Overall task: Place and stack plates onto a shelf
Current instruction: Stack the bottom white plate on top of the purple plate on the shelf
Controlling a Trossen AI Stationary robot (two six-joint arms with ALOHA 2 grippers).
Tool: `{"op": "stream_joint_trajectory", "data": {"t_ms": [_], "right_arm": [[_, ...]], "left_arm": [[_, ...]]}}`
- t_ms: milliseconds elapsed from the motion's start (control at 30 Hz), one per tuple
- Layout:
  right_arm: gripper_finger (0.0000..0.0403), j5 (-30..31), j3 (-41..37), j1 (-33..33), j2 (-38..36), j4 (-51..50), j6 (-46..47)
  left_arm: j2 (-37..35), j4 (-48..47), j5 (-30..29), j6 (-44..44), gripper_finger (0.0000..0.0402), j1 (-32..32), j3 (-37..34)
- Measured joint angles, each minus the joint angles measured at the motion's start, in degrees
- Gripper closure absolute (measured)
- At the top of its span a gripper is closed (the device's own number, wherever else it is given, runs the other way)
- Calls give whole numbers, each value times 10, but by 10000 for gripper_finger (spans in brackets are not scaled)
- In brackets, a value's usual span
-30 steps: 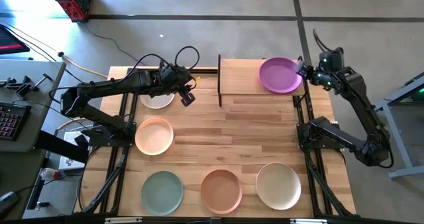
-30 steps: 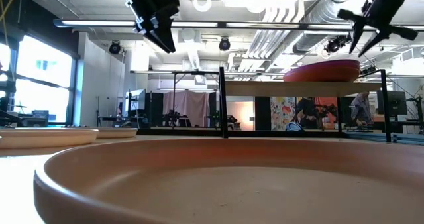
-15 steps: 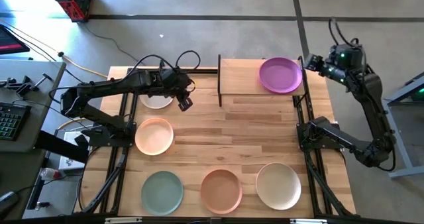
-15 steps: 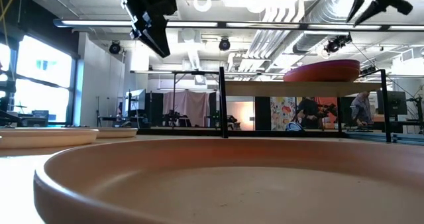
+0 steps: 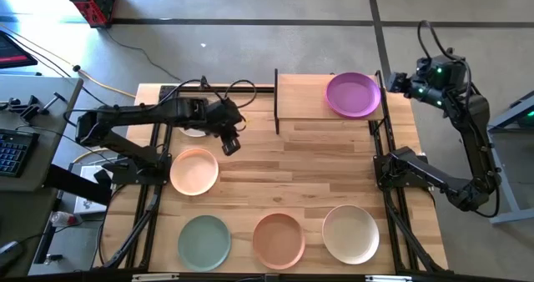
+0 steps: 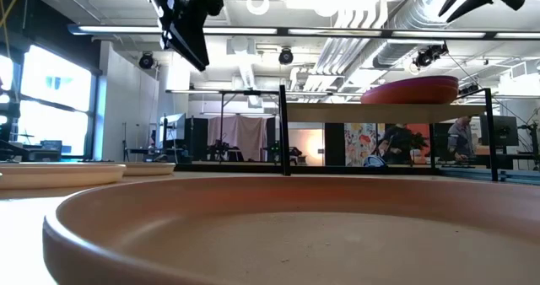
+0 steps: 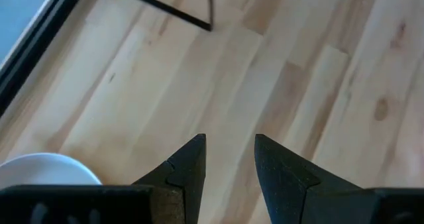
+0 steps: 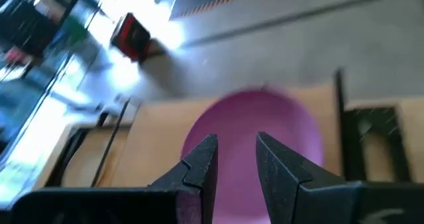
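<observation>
The purple plate point(image 5: 353, 94) is lying on the right half of the shelf point(image 5: 300, 95) at the far side of the table, while five more plates are sitting on the tabletop, with the white plate nearest the left gripper point(image 5: 231, 142). That gripper is hanging over bare wood with fingers slightly apart and empty; the right gripper point(image 5: 394, 83), also parted and empty, is hovering just right of the shelf. The plates look stiff, light and matte, so pinching the raised rim at one edge is probably the surest hold.
</observation>
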Motion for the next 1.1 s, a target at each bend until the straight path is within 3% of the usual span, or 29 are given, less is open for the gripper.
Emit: {"op": "stream_joint_trajectory", "data": {"t_ms": [200, 400, 733, 1100], "right_arm": [[318, -121, 0, 2, 0, -63, 11], [318, -184, 0, 38, -10, -95, 39], [318, -187, 0, 128, -58, -84, 121], [318, -190, 0, 139, -73, -80, 45]], "left_arm": [[0, 0, 0, -35, 284, -45, 0], [0, 0, 2, -73, 284, -104, 0], [0, 11, 2, -135, 284, -202, 0], [0, 94, 2, -206, 284, -260, 0]]}}
